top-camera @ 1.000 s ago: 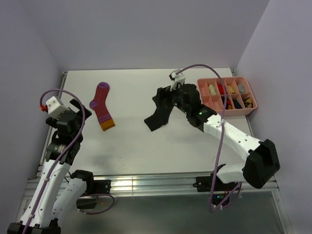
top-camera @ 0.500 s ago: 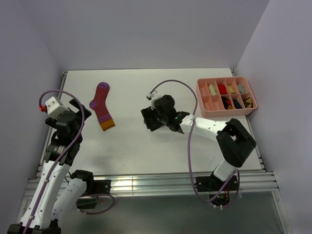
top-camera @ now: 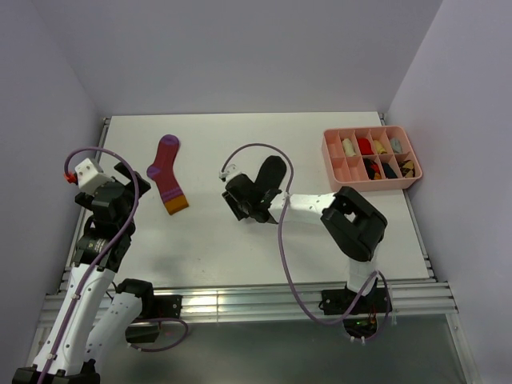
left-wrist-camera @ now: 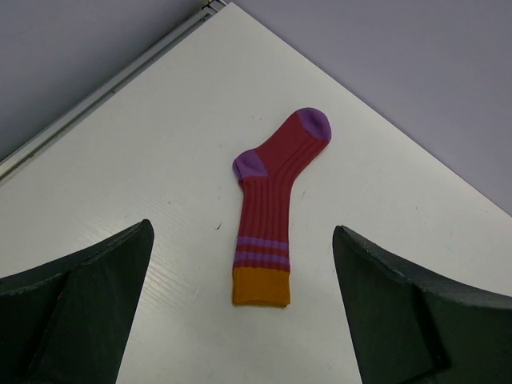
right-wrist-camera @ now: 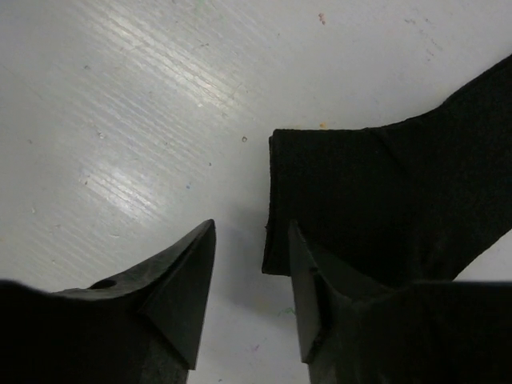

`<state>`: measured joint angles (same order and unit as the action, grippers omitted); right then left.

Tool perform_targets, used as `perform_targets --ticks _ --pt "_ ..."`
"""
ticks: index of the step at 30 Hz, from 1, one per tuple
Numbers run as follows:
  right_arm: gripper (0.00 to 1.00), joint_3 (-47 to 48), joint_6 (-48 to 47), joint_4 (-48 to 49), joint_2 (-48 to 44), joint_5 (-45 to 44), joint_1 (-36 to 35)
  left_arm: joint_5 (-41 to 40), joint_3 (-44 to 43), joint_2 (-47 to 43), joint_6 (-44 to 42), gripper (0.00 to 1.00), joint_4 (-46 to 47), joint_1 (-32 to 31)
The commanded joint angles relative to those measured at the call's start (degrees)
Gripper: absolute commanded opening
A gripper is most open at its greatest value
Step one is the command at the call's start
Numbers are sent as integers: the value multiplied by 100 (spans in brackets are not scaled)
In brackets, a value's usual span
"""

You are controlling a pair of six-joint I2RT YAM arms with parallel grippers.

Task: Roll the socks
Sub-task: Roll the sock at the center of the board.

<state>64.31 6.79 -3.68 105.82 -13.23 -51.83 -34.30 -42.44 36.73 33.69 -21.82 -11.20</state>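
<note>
Black soft-fabric ankle sock [right-wrist-camera: 376, 208]: limp, light, bunches easily (no stiffness). Pinch its straight end. Right hand [right-wrist-camera: 250, 226] part-closed beside it, gripping nothing; left hand [left-wrist-camera: 242, 230] wide open.

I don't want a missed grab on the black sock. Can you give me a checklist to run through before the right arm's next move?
1. Right gripper at the black sock edge: ok, its straight hem lies partly in the gap between the fingers.
2. Sock pinched: not ok, jaws apart, bare table showing between them.
3. Whole sock lying flat: cannot tell, the gripper hides part of it from above.
4. Left gripper out of the way: ok, open, empty, at the table's left.
5. Magenta sock clear of the work: ok, flat, apart from the black one.
</note>
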Motion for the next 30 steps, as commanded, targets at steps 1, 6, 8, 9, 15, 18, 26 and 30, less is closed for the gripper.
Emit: perform_targets --ticks 1,6,8,9,15,18,26,30 --pt "47 301 -20 -115 122 -364 -55 55 -10 -26 15 99 117 30" --pt "47 336 -55 -194 263 -522 -64 73 -2 -34 23 99 117 30" --pt "47 354 -55 -221 334 -557 -64 82 -2 -34 14 100 117 30" --pt "47 354 -63 -229 360 -549 -64 91 -10 -43 23 99 117 30" --pt "47 450 -46 -369 570 -478 -72 91 -2 -43 23 99 117 30" --pt "44 520 -20 -528 737 -452 -81 91 -2 -34 15 99 117 30" --pt "28 688 16 -967 1046 -259 -99 687 -19 115 -12 99 275 30" --pt "4 793 24 -1082 1081 48 -90 1355 -230 605 111 100 117 30"
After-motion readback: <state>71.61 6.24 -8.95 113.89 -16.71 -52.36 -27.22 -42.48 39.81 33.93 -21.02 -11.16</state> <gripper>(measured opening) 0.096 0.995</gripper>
